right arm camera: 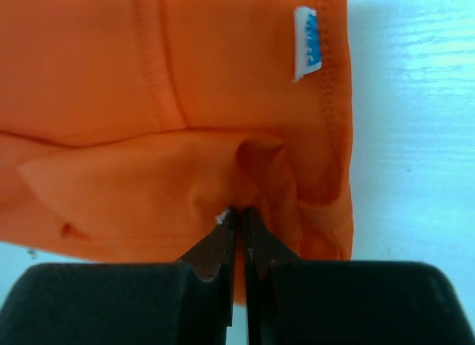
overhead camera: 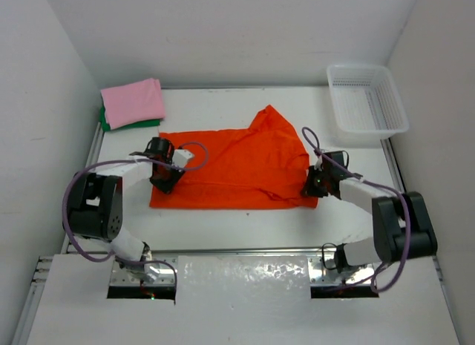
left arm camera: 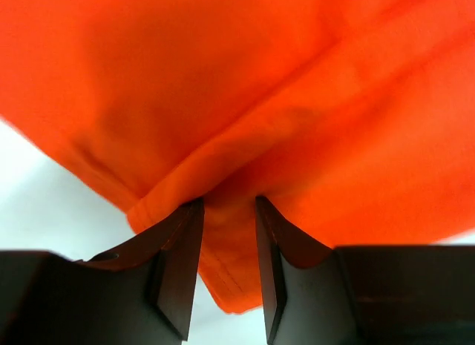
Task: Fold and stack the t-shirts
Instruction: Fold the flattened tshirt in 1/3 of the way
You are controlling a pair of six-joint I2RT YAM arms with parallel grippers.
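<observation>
Orange t-shirt [overhead camera: 237, 163] spread on tabletop [overhead camera: 223, 222]. Left gripper [left arm camera: 228, 208] jaws part open over thick hem fold; right gripper [right arm camera: 239, 213] jaws pressed on thin edge pinch. Risk: thin pinch slips during lift, fold skews.

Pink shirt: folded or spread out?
Folded: the pink shirt is a compact rectangle, no sleeves showing, stacked on the green shirt.

Orange shirt [overhead camera: 237, 163] fills the middle, bare table [overhead camera: 245, 226] in front, folded stack [overhead camera: 132, 104] far-left, basket [overhead camera: 367, 99] far-right, perhaps overhanging
</observation>
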